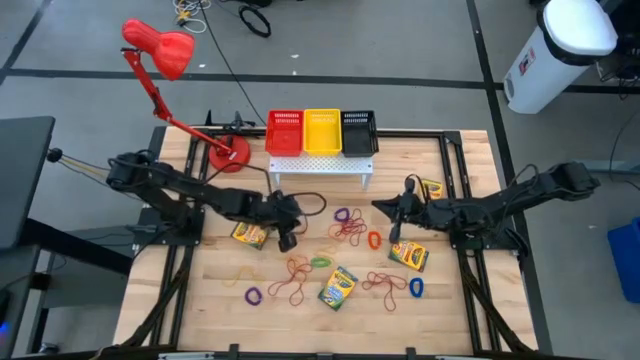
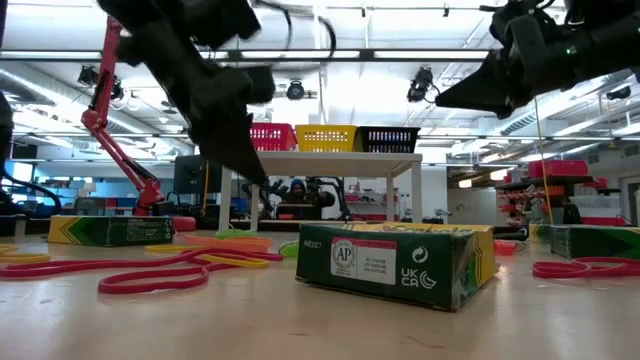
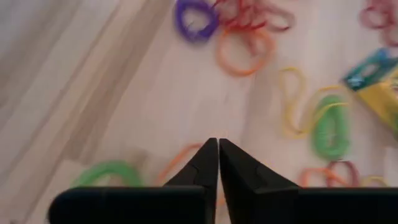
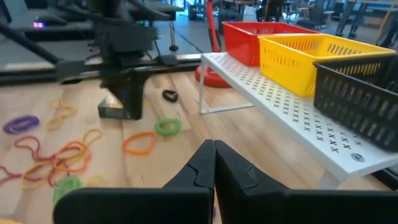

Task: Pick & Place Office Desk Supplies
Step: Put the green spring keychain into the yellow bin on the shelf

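Jaws together, both grippers | left gripper (image 1: 287, 240) above table, empty | rubber bands (image 1: 348, 228) between grippers

Off-task items, far edge of tabletop (image 1: 210, 300)

Red desk lamp (image 1: 160, 48) beyond the left end effector; white perforated rack (image 1: 320, 165) carries red basket (image 1: 285, 131), yellow basket (image 1: 322, 131), black basket (image 1: 359, 132), beyond both end effectors.

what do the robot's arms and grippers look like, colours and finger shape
Both arms are dark, nearly black, built of jointed segments. The left arm has a dark cable looping beside its wrist. The right arm matches it. The left gripper and right gripper each have two matte black fingers tapering to wedge-shaped points, set on a wide black base. No markings show.
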{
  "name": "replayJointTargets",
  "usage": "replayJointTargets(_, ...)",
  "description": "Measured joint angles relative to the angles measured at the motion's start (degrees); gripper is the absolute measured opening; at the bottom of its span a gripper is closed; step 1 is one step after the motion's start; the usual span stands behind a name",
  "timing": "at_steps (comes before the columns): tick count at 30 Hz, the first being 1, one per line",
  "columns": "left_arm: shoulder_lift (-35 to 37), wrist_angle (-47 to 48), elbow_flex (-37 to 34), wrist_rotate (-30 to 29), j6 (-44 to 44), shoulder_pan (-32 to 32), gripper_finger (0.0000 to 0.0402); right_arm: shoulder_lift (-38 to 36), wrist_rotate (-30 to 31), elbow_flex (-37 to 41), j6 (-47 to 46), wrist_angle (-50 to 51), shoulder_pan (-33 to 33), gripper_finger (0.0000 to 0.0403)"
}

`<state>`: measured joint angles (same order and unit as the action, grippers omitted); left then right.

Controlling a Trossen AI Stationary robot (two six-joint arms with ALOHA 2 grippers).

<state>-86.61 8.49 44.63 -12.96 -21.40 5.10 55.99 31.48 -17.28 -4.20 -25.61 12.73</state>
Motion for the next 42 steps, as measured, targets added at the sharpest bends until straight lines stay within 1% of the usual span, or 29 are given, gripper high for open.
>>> replayJointTargets(6,-2.3,3.5,0.3,1.1,1.5,-2.9,0.0095,1.0,0.0,0.0,1.5,0.1,0.0,0.0005)
replayJointTargets(9,-3.8,4.3,0.3,1.0,1.9,-3.4,0.012,0.9,-1.0,0.0,1.1,0.1,0.0,0.0005)
replayJointTargets(13,-5.6,4.4,0.3,-0.1,4.1,-3.3,0.0139,0.9,-1.8,0.0,-0.4,0.6,0.0,0.0005)
replayJointTargets(16,-5.8,4.9,0.3,-2.7,4.4,-3.3,0.0144,0.9,-2.6,0.0,-1.7,1.3,0.0,0.0005)
replayJointTargets(18,-5.8,4.9,0.3,-3.5,4.9,-3.4,0.0144,0.9,-2.6,0.0,-2.0,2.1,0.0,0.0005)
replayJointTargets(24,-7.5,7.9,0.2,-2.1,5.3,-3.7,0.0133,0.9,-2.6,0.0,-2.7,2.2,0.0,0.0005)
replayJointTargets(31,-9.4,7.0,0.4,-2.3,5.6,-3.6,0.0123,0.9,-3.2,0.0,-3.0,2.0,0.0,0.0005)
replayJointTargets(34,-8.8,7.0,0.3,-1.9,7.2,-3.6,0.0097,0.9,-2.6,0.0,-1.8,1.4,0.0,0.0005)
replayJointTargets(40,-6.8,7.9,0.1,0.0,9.3,-3.7,0.0018,0.9,-2.5,0.0,-1.3,1.3,0.0,0.0005)
replayJointTargets(42,-5.5,7.7,0.2,0.8,9.3,-3.7,0.0011,0.9,-2.5,0.0,-0.9,1.1,0.0,0.0005)
